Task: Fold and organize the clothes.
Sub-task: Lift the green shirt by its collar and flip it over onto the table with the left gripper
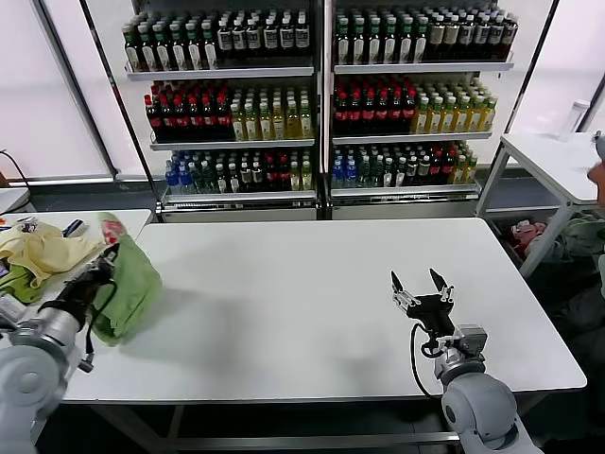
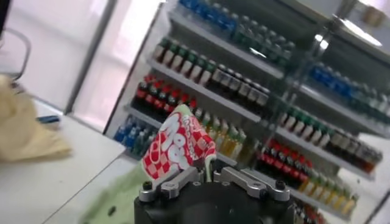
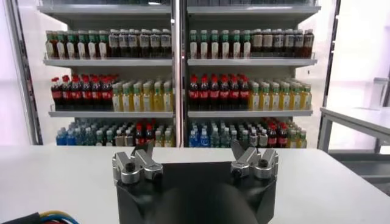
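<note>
The light green polo shirt hangs bunched at the white table's left edge, held by my left gripper. In the left wrist view the gripper is shut on a fold of the shirt, with the red-and-white chest print standing up above the jaws. My right gripper is open and empty above the table's right front part, far from the shirt. In the right wrist view its fingers stand wide apart with nothing between them.
The white table spreads between the arms. A pale yellow cloth and small items lie on a side table at the left. Drink shelves stand behind. Another white table stands at the right.
</note>
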Motion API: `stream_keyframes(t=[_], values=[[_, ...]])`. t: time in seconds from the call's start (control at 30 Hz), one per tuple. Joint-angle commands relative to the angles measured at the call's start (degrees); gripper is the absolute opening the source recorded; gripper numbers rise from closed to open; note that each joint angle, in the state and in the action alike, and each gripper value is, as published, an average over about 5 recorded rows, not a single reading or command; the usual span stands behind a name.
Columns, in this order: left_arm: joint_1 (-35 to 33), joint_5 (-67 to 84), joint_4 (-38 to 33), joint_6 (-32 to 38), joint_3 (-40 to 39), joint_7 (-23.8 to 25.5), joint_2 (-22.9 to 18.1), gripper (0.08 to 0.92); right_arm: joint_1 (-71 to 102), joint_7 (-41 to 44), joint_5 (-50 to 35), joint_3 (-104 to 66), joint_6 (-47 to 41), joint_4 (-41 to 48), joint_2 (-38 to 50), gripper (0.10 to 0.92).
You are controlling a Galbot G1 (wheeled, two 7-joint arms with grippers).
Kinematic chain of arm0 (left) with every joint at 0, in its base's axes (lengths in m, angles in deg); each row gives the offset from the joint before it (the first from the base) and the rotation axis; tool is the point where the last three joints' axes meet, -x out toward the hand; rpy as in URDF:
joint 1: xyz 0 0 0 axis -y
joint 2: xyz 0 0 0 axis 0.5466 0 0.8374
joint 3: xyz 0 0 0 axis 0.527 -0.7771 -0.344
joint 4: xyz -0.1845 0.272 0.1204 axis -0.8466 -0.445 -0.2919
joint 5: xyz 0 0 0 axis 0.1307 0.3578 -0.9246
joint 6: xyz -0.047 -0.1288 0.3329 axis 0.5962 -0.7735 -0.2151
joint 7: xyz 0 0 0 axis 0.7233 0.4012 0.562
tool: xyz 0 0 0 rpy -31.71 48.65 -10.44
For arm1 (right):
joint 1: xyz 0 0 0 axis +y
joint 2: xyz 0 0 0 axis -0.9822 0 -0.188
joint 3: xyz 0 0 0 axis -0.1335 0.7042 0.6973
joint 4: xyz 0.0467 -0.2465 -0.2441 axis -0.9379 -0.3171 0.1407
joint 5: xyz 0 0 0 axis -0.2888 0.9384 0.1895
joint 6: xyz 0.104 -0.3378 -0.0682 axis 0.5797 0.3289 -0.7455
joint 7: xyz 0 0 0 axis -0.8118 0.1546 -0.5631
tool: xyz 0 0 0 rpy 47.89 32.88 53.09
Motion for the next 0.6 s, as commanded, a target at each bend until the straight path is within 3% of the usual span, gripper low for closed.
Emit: stream_keyframes(t=[0.03,0.3,0.6], values=[[6.91,-45.53,12.30,4.27,-39.47,2.10,-12.76,0.118,0.62,0.02,0.13,-0.71,0.02,-1.69,-0.28,0.823],[14.49,-55.26,20.58,2.76,-52.64,2.08,-19.36,0.118,1.47,0.05,-0.50,-2.96,0.03,-2.94,0.18,0.823],[19.74,-53.97,25.08,2.29,-54.97,0.20,-23.63,0.134,1.24,-0.01,-0.59,-2.90,-0.37,-3.28,-0.30,0.823]])
